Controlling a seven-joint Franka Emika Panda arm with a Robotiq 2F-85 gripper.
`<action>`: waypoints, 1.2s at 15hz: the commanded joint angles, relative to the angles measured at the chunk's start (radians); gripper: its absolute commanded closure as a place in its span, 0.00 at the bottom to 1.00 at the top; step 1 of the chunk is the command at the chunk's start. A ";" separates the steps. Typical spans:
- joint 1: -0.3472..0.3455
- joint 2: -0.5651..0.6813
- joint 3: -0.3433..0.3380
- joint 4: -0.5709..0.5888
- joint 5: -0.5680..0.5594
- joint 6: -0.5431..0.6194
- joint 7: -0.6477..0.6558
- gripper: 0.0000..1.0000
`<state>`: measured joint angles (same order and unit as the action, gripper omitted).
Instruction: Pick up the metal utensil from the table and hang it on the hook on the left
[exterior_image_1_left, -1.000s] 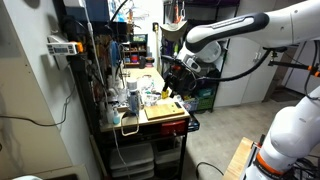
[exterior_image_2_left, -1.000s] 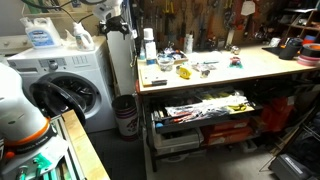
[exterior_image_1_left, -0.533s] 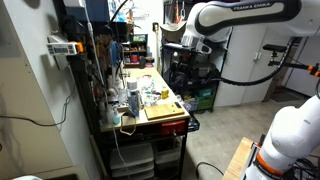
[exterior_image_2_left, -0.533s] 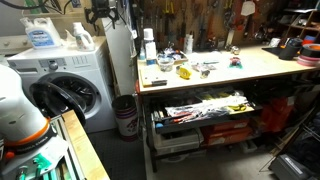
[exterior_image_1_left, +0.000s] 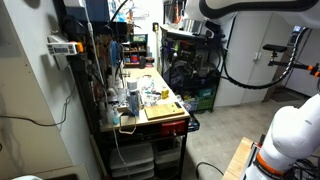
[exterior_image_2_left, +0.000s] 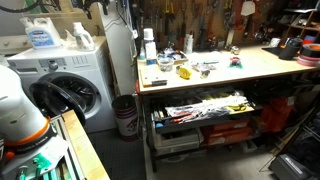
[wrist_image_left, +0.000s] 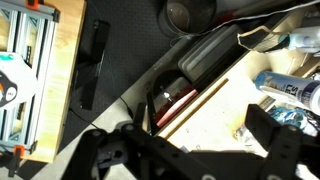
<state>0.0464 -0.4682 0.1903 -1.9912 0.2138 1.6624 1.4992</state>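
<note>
The table (exterior_image_1_left: 150, 88) is a narrow cluttered workbench with a tan top and front edge; it also shows in the other exterior view (exterior_image_2_left: 255, 66). My gripper (exterior_image_1_left: 190, 32) hangs high above its front end, near the top edge of an exterior view (exterior_image_2_left: 97, 5). In the wrist view the gripper (wrist_image_left: 205, 128) is open and empty, looking down on the tan top (wrist_image_left: 215, 115). A thin silvery wire shape (wrist_image_left: 256, 38) lies near the top right there; it may be the metal utensil. I cannot make the utensil out in either exterior view.
A tan board (exterior_image_1_left: 163, 110) lies at the table's front end, with bottles (exterior_image_1_left: 131, 97) beside it. A tool wall (exterior_image_2_left: 200, 20) stands behind the bench and a full shelf (exterior_image_2_left: 205, 108) lies under it. A washing machine (exterior_image_2_left: 65, 85) and a white cylinder (exterior_image_2_left: 120, 60) stand beside the table.
The arm has risen steadily; the gripper went from well above the table's end to higher still, almost out of the top of one exterior view.
</note>
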 joint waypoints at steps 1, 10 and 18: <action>0.014 0.016 0.004 0.055 -0.069 -0.032 -0.157 0.00; 0.025 0.017 0.014 0.103 -0.150 0.021 -0.597 0.00; 0.031 0.029 0.033 0.110 -0.122 0.210 -0.869 0.00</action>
<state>0.0703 -0.4532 0.2188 -1.8847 0.0884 1.7796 0.6906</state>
